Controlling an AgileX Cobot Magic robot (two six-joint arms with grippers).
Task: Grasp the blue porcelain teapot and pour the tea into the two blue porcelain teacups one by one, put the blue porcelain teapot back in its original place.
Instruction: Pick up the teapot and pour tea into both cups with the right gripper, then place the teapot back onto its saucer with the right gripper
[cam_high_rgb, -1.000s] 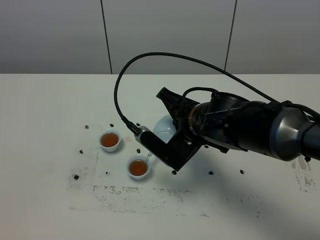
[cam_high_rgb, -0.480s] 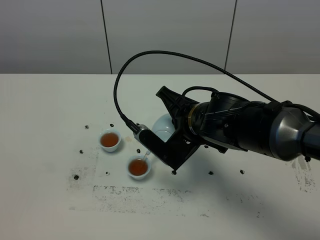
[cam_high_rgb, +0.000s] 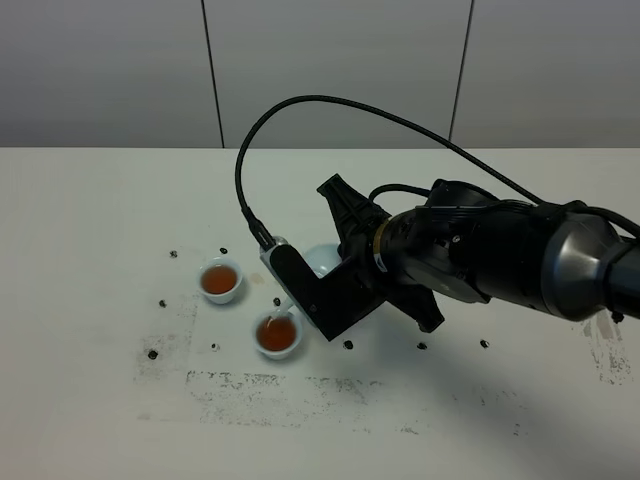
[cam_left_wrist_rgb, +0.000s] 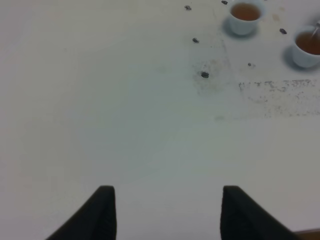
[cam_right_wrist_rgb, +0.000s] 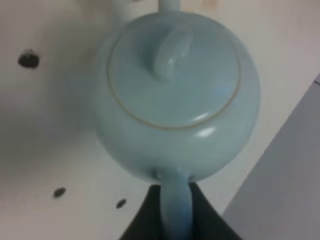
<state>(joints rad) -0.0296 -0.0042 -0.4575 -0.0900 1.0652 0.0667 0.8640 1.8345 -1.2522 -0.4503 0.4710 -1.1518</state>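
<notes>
The blue porcelain teapot (cam_right_wrist_rgb: 175, 95) hangs tilted in the air, and my right gripper (cam_right_wrist_rgb: 175, 217) is shut on its loop handle (cam_right_wrist_rgb: 175, 200). In the exterior high view only a pale part of the teapot (cam_high_rgb: 320, 257) shows behind my right arm (cam_high_rgb: 470, 260); its spout end (cam_high_rgb: 284, 303) sits just above the nearer teacup (cam_high_rgb: 278, 334). The farther teacup (cam_high_rgb: 220, 281) stands to the left. Both hold brown tea, and both also show in the left wrist view: the farther teacup (cam_left_wrist_rgb: 244, 17) and the nearer teacup (cam_left_wrist_rgb: 307, 46). My left gripper (cam_left_wrist_rgb: 167, 212) is open over bare table, well away from the cups.
Small dark specks (cam_high_rgb: 152, 353) and grey smudges (cam_high_rgb: 270, 385) mark the white table (cam_high_rgb: 90, 230) around the cups. A black cable (cam_high_rgb: 300, 105) arcs above the right arm. A grey panelled wall (cam_high_rgb: 330, 60) stands behind the table.
My right arm has shifted left and rolled further, carrying the teapot lower toward the nearer teacup, so more of it is hidden. The left gripper has not moved.
</notes>
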